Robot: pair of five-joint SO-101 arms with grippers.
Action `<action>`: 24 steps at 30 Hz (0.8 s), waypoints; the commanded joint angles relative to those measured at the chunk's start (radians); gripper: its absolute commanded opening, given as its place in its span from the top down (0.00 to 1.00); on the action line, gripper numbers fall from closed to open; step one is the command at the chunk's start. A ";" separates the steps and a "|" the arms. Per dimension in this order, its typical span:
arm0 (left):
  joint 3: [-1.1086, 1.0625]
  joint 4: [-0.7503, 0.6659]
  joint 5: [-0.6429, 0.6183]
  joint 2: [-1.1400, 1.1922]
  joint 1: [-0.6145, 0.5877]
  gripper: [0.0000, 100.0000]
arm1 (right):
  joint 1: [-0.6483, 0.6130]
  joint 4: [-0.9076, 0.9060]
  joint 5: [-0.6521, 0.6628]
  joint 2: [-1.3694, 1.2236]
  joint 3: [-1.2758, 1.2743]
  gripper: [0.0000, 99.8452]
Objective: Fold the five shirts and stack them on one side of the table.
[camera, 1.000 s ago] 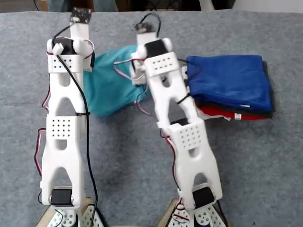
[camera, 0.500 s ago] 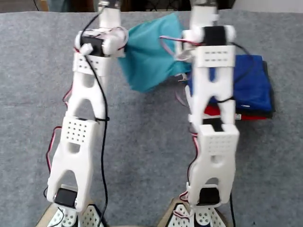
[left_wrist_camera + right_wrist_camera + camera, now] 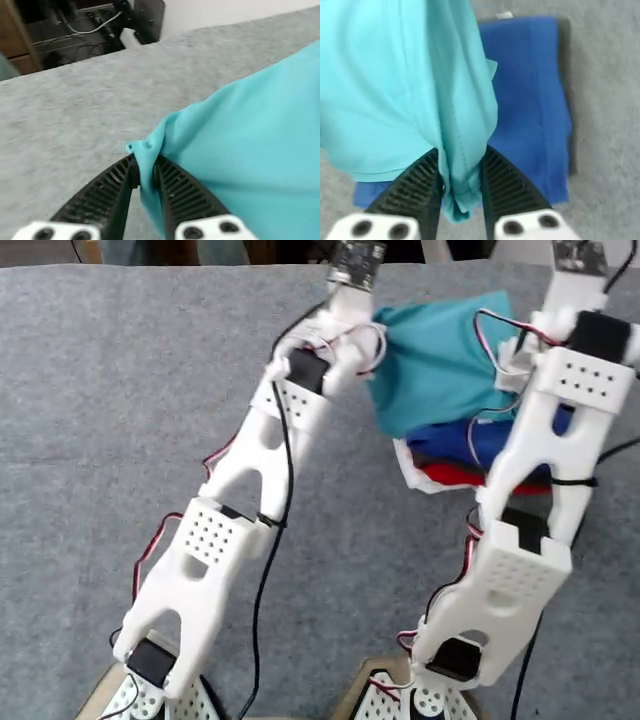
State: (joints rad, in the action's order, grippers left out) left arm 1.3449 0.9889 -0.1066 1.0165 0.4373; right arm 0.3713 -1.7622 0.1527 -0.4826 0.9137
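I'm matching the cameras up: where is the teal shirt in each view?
High view: teal shirt at upper right, between both arms.
Left wrist view: its corner pinched in the left gripper.
Right wrist view: bunched in the right gripper.
Shared landmark: blue shirt beneath it, high and right wrist views.

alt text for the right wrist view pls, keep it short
Seen from the wrist, the right tool is shut on a bunched fold of a teal shirt. Beneath the held cloth, a folded blue shirt lies on the grey table.
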 commanded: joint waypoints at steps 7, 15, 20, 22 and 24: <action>-0.048 -0.098 -0.135 -0.071 0.031 0.97 | 0.106 0.003 0.035 0.070 -0.038 0.99; -0.047 -0.095 -0.212 -0.080 0.018 0.87 | 0.126 -0.002 0.029 0.070 -0.039 0.98; 0.010 -0.029 -0.250 -0.083 -0.064 0.86 | 0.155 -0.003 -0.002 0.070 -0.041 0.83; 0.065 0.035 -0.250 -0.081 -0.107 0.86 | 0.169 -0.003 -0.017 0.071 -0.041 0.74; 0.116 0.101 -0.250 -0.081 -0.154 0.86 | 0.173 -0.003 -0.020 0.071 -0.041 0.67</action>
State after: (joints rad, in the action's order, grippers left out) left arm 1.3556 1.0196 -0.3475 1.0165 0.3468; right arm 0.5278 -1.7622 0.1496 -0.4826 0.8677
